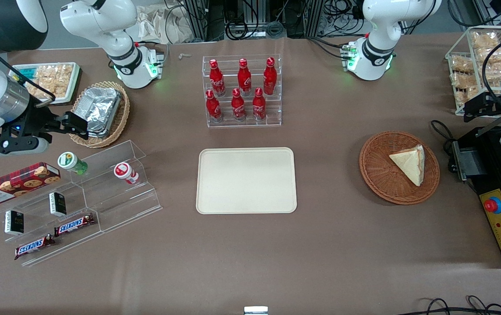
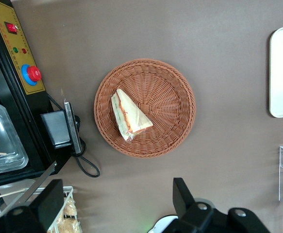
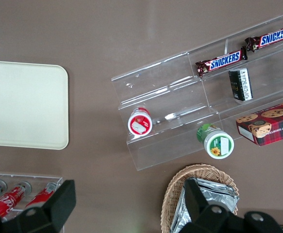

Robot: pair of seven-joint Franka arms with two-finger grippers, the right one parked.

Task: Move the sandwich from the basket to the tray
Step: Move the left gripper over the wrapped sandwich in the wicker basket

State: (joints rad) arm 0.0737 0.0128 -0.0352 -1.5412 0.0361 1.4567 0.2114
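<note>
The basket [image 1: 382, 179] is reddish-brown woven wicker, ribbed and rough, and the sandwich [image 1: 409, 163] in it is soft pale bread. The tray [image 1: 246, 180] looks like smooth matt cream plastic. A matt brown cloth covers the table [image 1: 329, 245]. The gripper [image 2: 116, 204], high above the table beside the basket, has matt black fingers [image 2: 182, 195] set wide apart. The cola bottles [image 1: 241, 89] gleam glossy red in a clear acrylic rack [image 1: 276, 87].
</note>
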